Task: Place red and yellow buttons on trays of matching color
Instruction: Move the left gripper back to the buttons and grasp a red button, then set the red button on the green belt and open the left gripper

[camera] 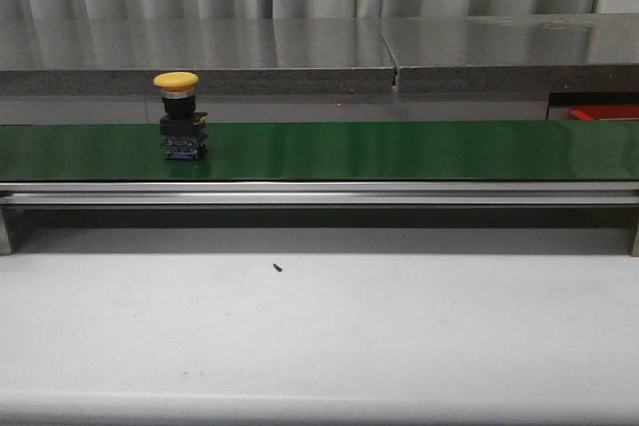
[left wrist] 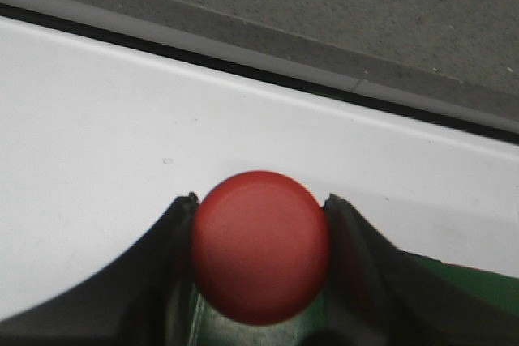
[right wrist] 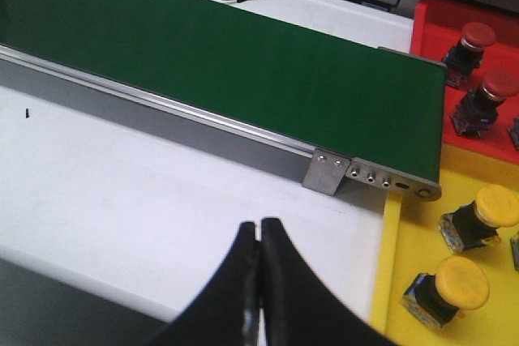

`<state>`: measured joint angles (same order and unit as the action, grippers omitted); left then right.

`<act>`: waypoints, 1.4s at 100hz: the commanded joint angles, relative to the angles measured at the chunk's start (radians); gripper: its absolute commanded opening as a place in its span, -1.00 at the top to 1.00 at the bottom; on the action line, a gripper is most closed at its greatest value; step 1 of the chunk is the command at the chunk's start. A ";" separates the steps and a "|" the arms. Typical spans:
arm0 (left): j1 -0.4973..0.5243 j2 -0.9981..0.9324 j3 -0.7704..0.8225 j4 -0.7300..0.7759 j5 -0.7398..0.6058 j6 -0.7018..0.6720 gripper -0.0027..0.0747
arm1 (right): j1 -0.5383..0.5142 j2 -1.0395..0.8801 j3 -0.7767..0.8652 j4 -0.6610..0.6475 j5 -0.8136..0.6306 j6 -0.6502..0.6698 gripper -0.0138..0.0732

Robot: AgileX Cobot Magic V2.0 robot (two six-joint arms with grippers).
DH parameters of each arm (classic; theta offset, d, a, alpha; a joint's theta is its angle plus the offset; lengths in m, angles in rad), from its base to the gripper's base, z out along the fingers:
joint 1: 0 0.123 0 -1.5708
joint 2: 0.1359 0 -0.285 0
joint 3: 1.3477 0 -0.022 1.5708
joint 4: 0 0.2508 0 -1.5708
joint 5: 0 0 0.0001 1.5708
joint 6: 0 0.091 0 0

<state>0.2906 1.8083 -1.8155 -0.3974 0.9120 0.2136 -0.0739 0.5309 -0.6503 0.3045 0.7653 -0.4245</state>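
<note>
Because each button is a rigid moulded part with a smooth domed cap on a narrower collar and blocky base, you should treat it as light, stiff and somewhat slippery at the dome; grip it at the collar or the flat sides of the base, not on the cap.

The left gripper point(left wrist: 259, 241) pinches a red button point(left wrist: 259, 245), its fingers point(left wrist: 174, 237) touching either side of the cap, over the white table edge near the green belt.

The right gripper point(right wrist: 259, 237) has its fingers pressed together and holds nothing. It hangs over the white table point(right wrist: 162, 200), near the conveyor point(right wrist: 243, 70) end.

A yellow button point(camera: 180, 117) stands upright on the belt, towards your left side, well apart from both grippers.

Note the red tray point(right wrist: 426, 26) and yellow tray point(right wrist: 405, 257) beyond the belt's end, both already holding matching buttons.
</note>
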 commanded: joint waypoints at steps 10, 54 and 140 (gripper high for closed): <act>-0.040 -0.223 0.234 -0.030 -0.181 0.006 0.98 | 0.000 0.002 -0.026 0.009 -0.064 -0.003 0.84; -0.088 -0.221 0.528 -0.058 -0.423 0.032 0.98 | 0.000 0.002 -0.026 0.009 -0.064 -0.003 0.84; -0.122 -0.088 0.520 -0.099 -0.477 0.058 -0.86 | 0.000 0.002 -0.026 0.009 -0.064 -0.003 0.84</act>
<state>0.1913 1.7711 -1.2635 -0.4777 0.4785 0.2672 -0.0739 0.5290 -0.6503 0.3045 0.7653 -0.4245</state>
